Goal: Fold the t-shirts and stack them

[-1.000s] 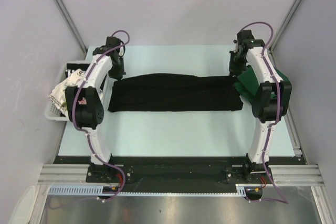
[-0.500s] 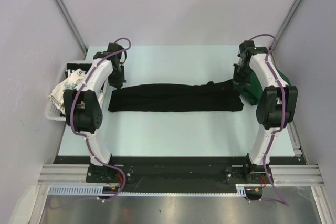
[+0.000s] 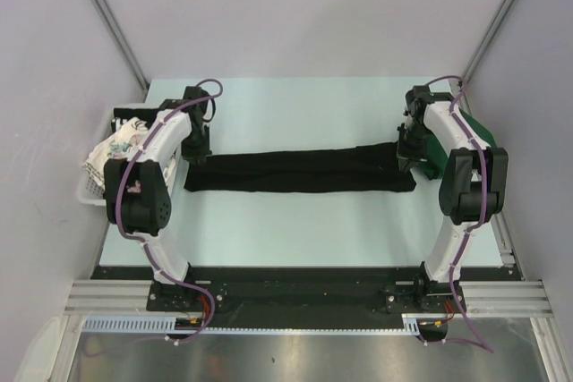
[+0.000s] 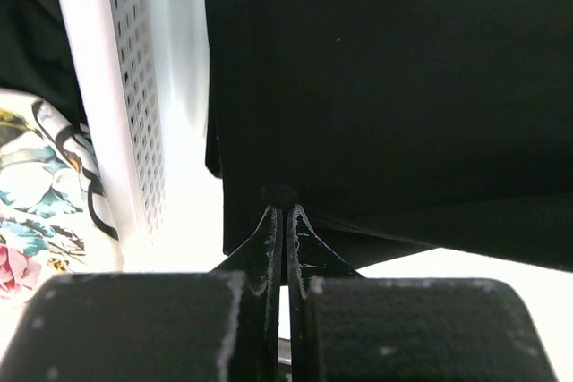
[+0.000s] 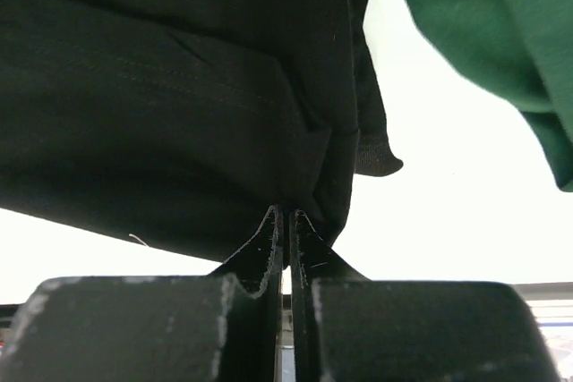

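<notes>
The black shirt [image 3: 295,172] lies stretched crosswise on the surface [image 3: 295,239] as a long narrow band, one end under each arm. The left claw [image 3: 198,155] is closed at the band's left end. Its wrist view shows the tips pressed together with a nub of black cloth right at them, so it looks pinched on the edge. The right claw [image 3: 405,157] is likewise closed at the right end, its tips buried in a fold of the same cloth. The green shirt [image 5: 501,33] sits bunched just beside that end, and the floral shirt [image 4: 27,194] lies in the basket [image 4: 125,87] off the surface's left side. The black shirt is light, limp cloth that should sag wherever it is unsupported, and its layers may slide over each other. The best hold is probably at the two end corners of one long edge, kept taut between the claws. A thin pinch could catch only the top layer, and the right end could drag the green shirt along.
</notes>
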Controlling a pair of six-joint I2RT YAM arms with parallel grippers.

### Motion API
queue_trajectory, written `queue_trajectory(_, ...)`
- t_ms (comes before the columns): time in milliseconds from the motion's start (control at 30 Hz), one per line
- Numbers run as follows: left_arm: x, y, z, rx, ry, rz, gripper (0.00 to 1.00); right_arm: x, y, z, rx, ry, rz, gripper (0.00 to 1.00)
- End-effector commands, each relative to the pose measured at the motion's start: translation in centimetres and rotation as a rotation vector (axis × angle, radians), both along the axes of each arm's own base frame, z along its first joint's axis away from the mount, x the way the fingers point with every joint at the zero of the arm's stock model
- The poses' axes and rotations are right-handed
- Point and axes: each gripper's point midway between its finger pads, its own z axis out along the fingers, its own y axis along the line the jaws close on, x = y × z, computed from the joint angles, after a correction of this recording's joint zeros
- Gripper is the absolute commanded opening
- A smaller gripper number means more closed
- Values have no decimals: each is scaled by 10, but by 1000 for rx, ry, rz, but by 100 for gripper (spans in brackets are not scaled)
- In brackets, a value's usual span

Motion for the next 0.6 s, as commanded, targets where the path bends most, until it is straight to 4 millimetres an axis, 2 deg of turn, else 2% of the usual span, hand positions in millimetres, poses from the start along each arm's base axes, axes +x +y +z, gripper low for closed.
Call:
queue_trajectory(0,-8,7,12,42,-34,28,0,-16,-1,9,0,20,-13,0)
queue_trajectory(133,-13,8,7,49,-17,35,0,-26,-3,-2,-7,72,-18,0)
queue_trajectory(567,-16,17,-6,103,19,67,0,-31,-4,-33,-35,170,-1,0)
